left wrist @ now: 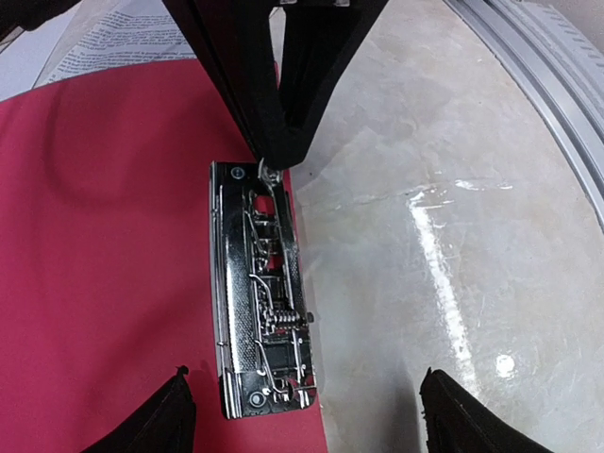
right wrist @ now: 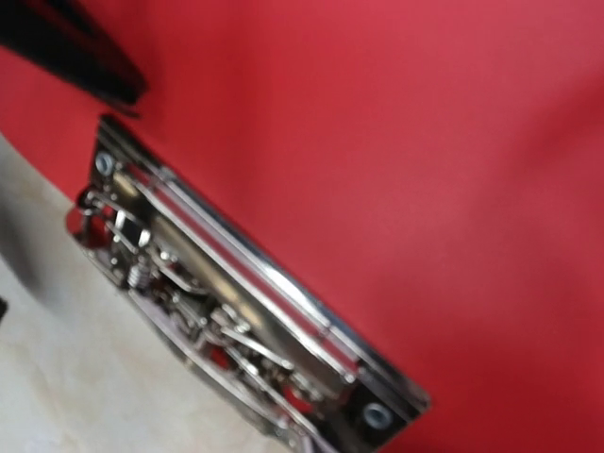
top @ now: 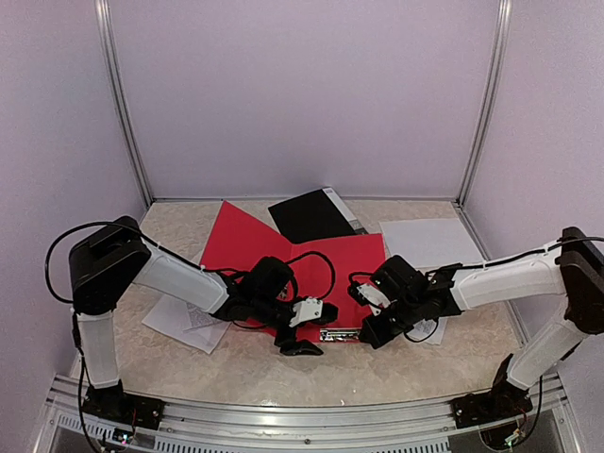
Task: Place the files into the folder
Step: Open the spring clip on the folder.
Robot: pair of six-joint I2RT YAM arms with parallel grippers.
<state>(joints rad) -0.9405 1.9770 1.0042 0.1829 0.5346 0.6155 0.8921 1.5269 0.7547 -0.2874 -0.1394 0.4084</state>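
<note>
A red folder (top: 283,250) lies open on the table, its metal clip (top: 340,334) at the near edge. My left gripper (top: 316,330) is open wide over the clip's left end; in its wrist view (left wrist: 316,420) the fingers straddle the clip (left wrist: 260,293) and touch nothing. My right gripper (top: 365,332) comes in from the right. In the left wrist view its black fingers (left wrist: 293,94) meet at the clip's wire lever (left wrist: 267,175). The right wrist view shows the clip (right wrist: 236,321) blurred. A printed file (top: 184,321) lies at the left and another at the right.
A black folder (top: 310,215) lies at the back, overlapping the red one's far edge. The metal rail (top: 302,415) runs along the near edge. Cage posts stand at both back corners. A printed sheet (left wrist: 123,38) borders the red folder in the left wrist view.
</note>
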